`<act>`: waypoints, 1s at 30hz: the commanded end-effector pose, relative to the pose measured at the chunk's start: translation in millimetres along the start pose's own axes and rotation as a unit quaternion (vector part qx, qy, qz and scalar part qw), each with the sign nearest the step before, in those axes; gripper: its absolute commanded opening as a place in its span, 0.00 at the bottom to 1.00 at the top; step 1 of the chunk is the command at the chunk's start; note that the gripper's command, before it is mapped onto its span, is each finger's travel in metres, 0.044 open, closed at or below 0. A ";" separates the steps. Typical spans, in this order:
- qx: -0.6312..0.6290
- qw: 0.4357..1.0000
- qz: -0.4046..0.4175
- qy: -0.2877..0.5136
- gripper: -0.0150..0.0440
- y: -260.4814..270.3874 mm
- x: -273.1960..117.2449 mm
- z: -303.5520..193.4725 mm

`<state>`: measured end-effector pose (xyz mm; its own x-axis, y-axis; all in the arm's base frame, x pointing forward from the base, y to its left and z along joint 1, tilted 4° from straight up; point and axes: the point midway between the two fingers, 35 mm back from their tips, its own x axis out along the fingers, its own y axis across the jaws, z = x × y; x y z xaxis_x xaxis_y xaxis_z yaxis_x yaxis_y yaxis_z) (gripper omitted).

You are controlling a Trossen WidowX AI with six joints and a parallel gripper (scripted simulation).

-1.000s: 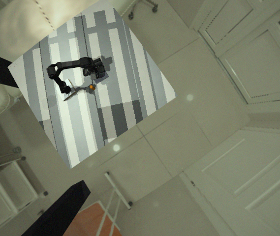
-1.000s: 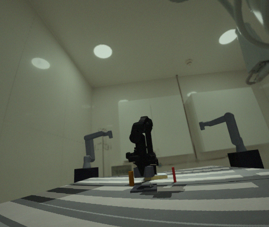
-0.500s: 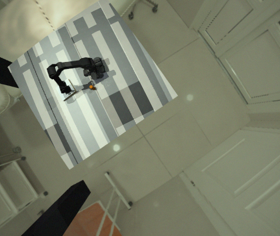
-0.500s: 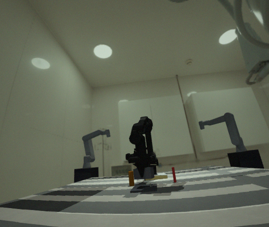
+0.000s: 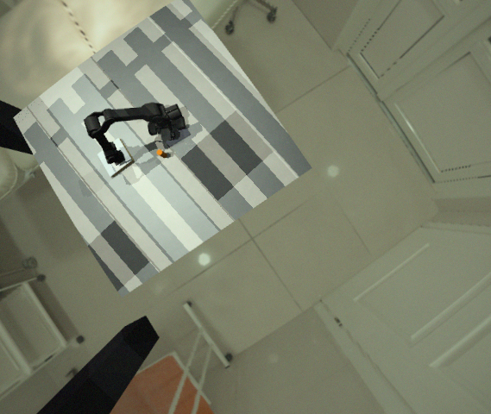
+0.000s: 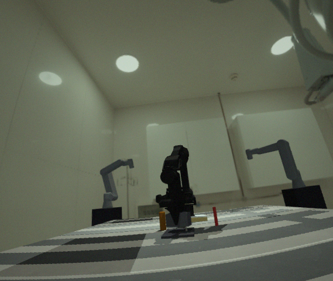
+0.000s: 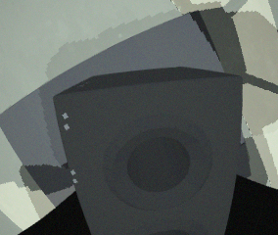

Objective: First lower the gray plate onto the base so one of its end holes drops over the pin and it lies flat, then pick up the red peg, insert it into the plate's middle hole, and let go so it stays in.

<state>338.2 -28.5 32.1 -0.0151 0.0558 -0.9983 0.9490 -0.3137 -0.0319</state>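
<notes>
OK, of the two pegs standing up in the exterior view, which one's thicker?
The orange peg, the left one of the pair in the exterior picture; it looks clearly wider than the slim red peg.

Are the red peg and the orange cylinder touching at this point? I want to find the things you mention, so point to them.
Apart. The exterior view shows it: the red peg (image 6: 215,216) stands well to the right of the orange cylinder (image 6: 162,220), with the black arm (image 6: 174,181) between them in the picture.

The arm (image 5: 127,114) (image 6: 174,184) is matte black with chunky, rounded joints.
</notes>
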 end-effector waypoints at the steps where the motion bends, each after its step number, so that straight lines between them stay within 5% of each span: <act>1: 0.002 1.000 -0.001 -0.002 0.25 -1.4 7.4 1.0; 13: 0.000 1.000 -0.001 0.000 0.25 -0.5 9.7 0.2; 30: 0.000 1.000 -0.001 0.000 1.00 -0.5 9.7 0.2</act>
<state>337.3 -27.9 21.7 -0.0175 0.0559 -0.9983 0.9489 -0.3139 -0.0342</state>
